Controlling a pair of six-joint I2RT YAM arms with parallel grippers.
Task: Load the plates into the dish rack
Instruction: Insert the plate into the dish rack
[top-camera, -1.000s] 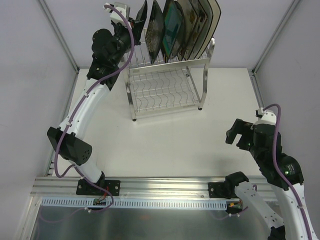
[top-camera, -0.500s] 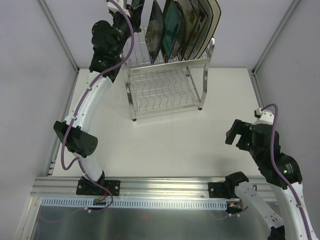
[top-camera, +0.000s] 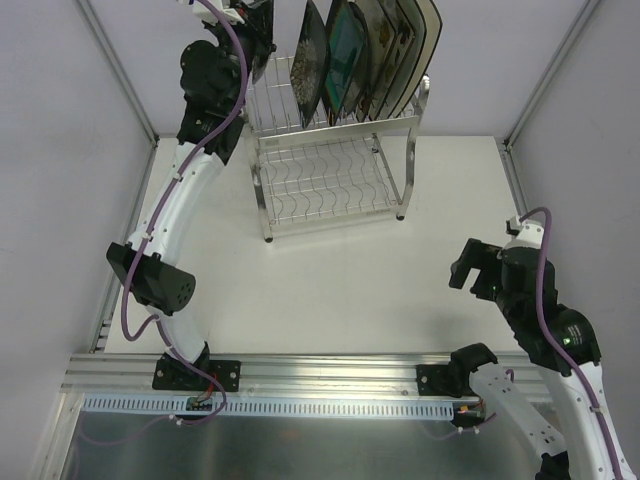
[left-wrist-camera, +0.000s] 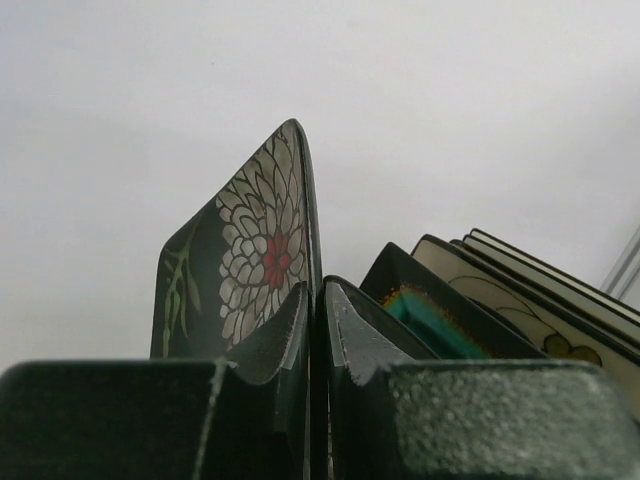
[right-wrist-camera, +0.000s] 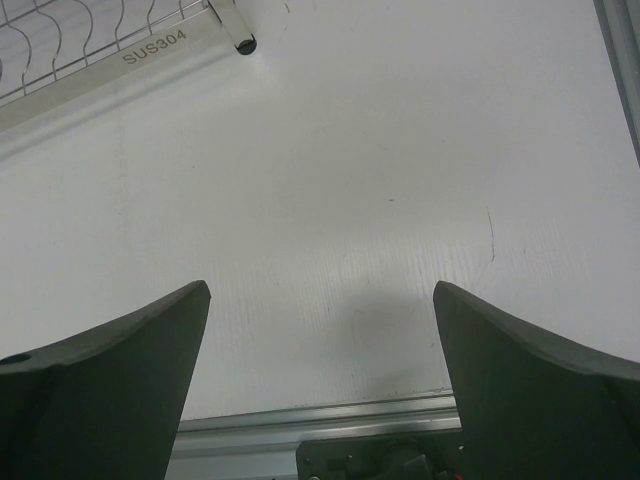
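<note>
The left fingers (left-wrist-camera: 268, 345) are pinched tight on the thin rim of the dark flowered plate (left-wrist-camera: 262, 245), which stands upright at the left end of the row over the upper tier of the dish rack (top-camera: 325, 170), just beside the other plates (top-camera: 345, 55) leaning there on edge; whether its lower edge sits in a slot cannot be told. The right fingers (right-wrist-camera: 100, 380) stand spread wide, holding nothing, above the white table (top-camera: 330, 290), well to the right of the rack
</note>
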